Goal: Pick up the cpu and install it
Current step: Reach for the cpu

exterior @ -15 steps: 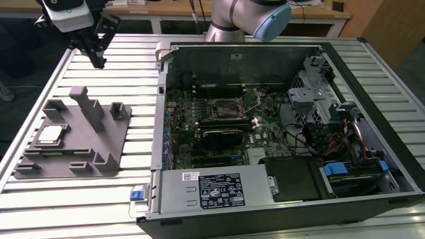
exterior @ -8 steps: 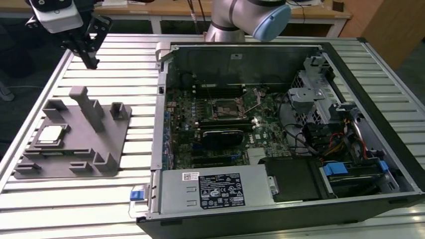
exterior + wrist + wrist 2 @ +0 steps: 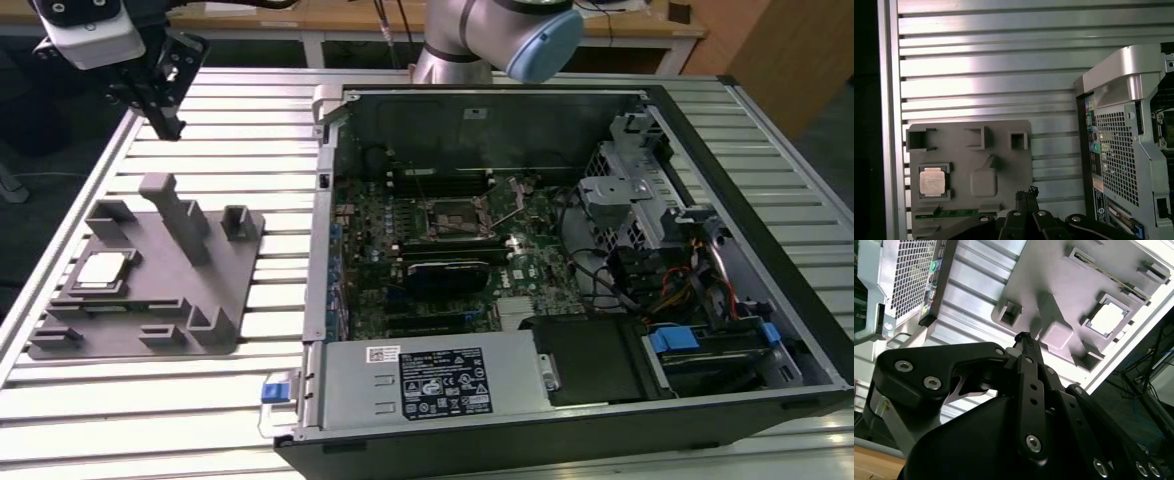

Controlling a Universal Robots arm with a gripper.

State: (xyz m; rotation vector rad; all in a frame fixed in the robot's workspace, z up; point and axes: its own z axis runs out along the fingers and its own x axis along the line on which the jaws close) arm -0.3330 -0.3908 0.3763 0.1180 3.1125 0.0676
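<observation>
1. Your gripper hangs high near the grey fixture tray, with its fingers drawn together and nothing held.
2. The cpu lies flat in a recess of that tray, well apart from the gripper.
3. I judge you are at the approach for the pick, with the install not yet started.
4. Sunk in its recess, the cpu offers only thin edges, so the grasp calls for opened fingers, squarely aligned.

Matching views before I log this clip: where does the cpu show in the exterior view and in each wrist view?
Exterior view: the cpu lies in a pocket of the grey tray, at the exterior view's left.
First wrist view: the cpu sits in a square pocket near one edge of the tray.
Second wrist view: the cpu sits in that same pocket of the tray.
Shared landmark: the grey tray.
</observation>
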